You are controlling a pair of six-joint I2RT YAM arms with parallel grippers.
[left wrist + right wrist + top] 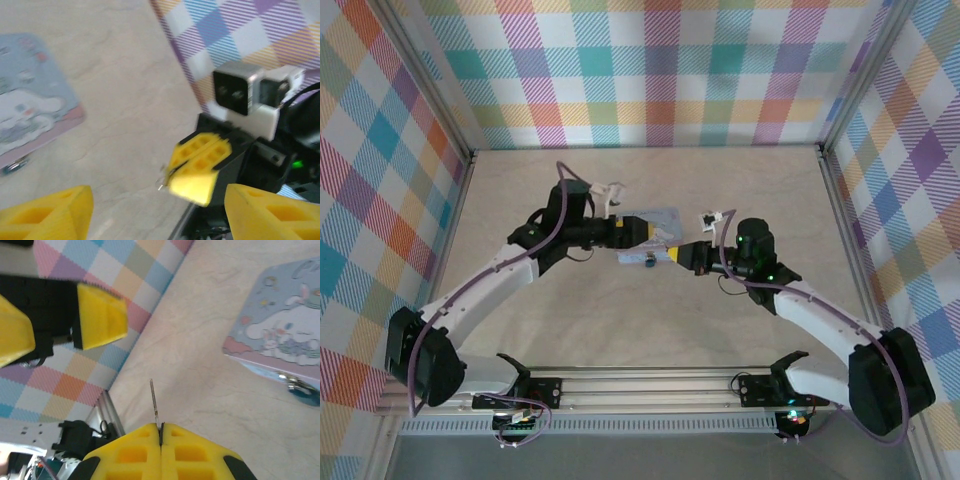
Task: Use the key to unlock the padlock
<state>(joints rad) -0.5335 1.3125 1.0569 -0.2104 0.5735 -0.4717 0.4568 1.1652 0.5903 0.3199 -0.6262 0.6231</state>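
My right gripper point(160, 428) is shut on the key point(154, 401), a thin metal sliver sticking straight out past its yellow fingertips. The left wrist view shows that gripper point(186, 167) with the key point(165, 181) poking from its tip. The padlock point(303, 391), tiny and blue-green, hangs at the front edge of the pale blue cartoon tin point(282, 332), well to the right of the key in the right wrist view. From above, the padlock point(649, 262) lies between both grippers. My left gripper point(160, 215) is open and holds nothing, hovering over the tin point(658, 226).
Plaid walls point(650, 70) enclose the beige table point(650, 330) on three sides. An aluminium rail point(650, 385) carries both arm bases along the near edge. The left gripper's yellow fingers point(100, 315) hang close above and left of the key.
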